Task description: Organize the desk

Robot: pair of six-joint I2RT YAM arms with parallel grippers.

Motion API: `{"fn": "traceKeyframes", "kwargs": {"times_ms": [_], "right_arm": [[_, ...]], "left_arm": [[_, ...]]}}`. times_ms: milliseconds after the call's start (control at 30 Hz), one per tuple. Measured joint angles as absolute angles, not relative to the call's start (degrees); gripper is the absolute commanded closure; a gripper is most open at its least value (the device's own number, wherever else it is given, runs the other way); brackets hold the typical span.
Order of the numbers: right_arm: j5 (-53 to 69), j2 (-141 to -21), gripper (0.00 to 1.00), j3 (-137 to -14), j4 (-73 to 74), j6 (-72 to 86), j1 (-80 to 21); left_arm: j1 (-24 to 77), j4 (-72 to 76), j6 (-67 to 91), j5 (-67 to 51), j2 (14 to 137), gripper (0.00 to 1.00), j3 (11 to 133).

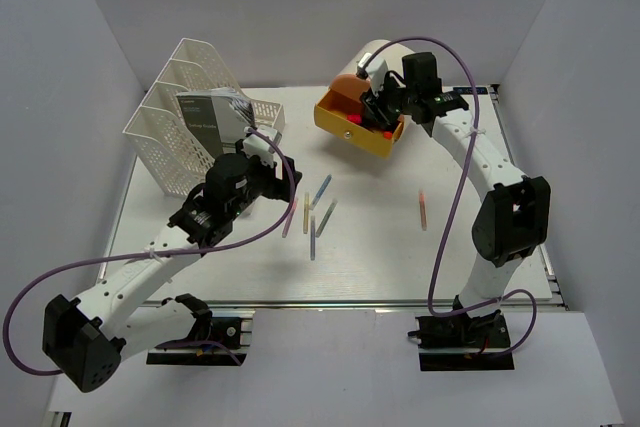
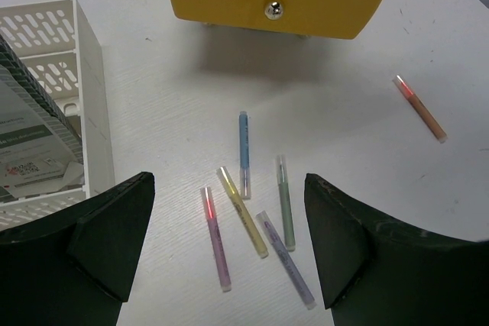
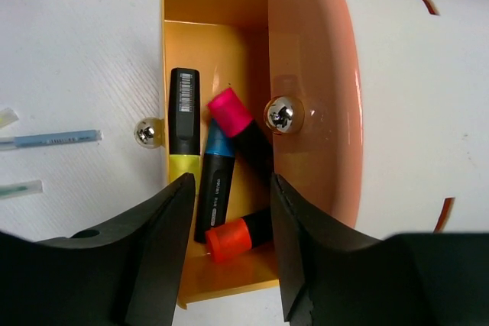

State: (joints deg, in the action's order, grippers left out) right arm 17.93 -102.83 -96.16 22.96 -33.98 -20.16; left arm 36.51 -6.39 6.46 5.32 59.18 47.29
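Looks to me like the drawer bit of the tidy-up: highlighters in the drawer, loose pens still on the worktop (image 1: 370, 257). Closest in, the left jaws hang wide apart and empty over a cluster of slim plastic pens: pink (image 2: 215, 238), yellow (image 2: 242, 221), lilac (image 2: 285, 259), green (image 2: 285, 202) and blue (image 2: 244, 154). An orange one (image 2: 419, 108) lies off alone. They're thin, round, smooth and nearly touching, but I'd guess the next move means pushing the drawer shut with the right gripper. The worktop is flat matt white, filling the space between the walls. Further back, the right jaws sit slightly apart, empty, above the glossy yellow drawer (image 3: 221, 28) of chunky highlighters (image 3: 183, 124). Behind: the cream cylinder unit (image 3: 397, 74) and white mesh rack (image 1: 185, 117).
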Motion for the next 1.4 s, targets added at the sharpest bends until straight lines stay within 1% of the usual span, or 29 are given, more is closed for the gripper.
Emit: {"fn": "traceKeyframes", "kwargs": {"times_ms": [33, 100, 133, 167, 200, 333, 467, 533, 667, 867, 1000, 1167, 1400], "right_arm": [[18.0, -102.8, 0.53, -96.2, 22.9, -33.7, -20.2], [18.8, -102.8, 0.72, -96.2, 22.9, -33.4, -20.1], [20.4, -102.8, 0.90, -96.2, 23.0, -33.0, -20.1], [21.8, -102.7, 0.96, -96.1, 23.1, -34.1, -20.0], [24.1, -102.6, 1.00, -96.0, 23.5, -34.8, -20.0], [32.2, -100.7, 1.00, -94.2, 28.2, -40.4, -20.4], [32.5, -100.6, 1.00, -92.6, 30.3, -43.8, -23.1], [30.3, -100.5, 1.00, -90.0, 29.1, -43.8, -24.6], [21.1, -100.6, 1.00, -84.9, 25.1, -42.3, -27.2], [5.1, -101.3, 1.00, -84.6, 17.3, -39.7, -29.0], [-2.3, -103.4, 1.00, -85.6, 14.3, -39.4, -29.8], [-8.8, -108.6, 1.00, -89.4, 12.4, -39.5, -30.3], [-15.2, -110.5, 1.00, -89.6, 10.0, -40.6, -30.3]], "left_arm": [[36.5, -6.4, 6.5, 5.3, 59.0, 0.11, 47.3], [36.5, -6.3, 6.5, 5.3, 58.9, 0.11, 47.3], [36.5, -6.3, 6.5, 5.3, 58.8, 0.11, 47.3], [36.5, -6.3, 6.5, 5.3, 58.8, 0.11, 47.3], [36.5, -6.3, 6.5, 5.3, 58.7, 0.11, 47.3], [36.5, -6.0, 6.5, 5.3, 58.7, 0.11, 47.3], [36.5, -6.0, 6.5, 5.3, 58.7, 0.12, 47.3], [36.5, -6.0, 6.5, 5.3, 58.7, 0.11, 47.3], [36.5, -6.0, 6.5, 5.3, 58.7, 0.11, 47.3], [36.5, -6.0, 6.5, 5.1, 58.7, 0.11, 47.3], [36.5, -6.0, 6.5, 5.1, 58.6, 0.11, 47.3], [36.5, -6.0, 6.5, 5.1, 58.5, 0.11, 47.3], [36.5, -6.0, 6.5, 5.1, 58.4, 0.12, 47.3]]}}
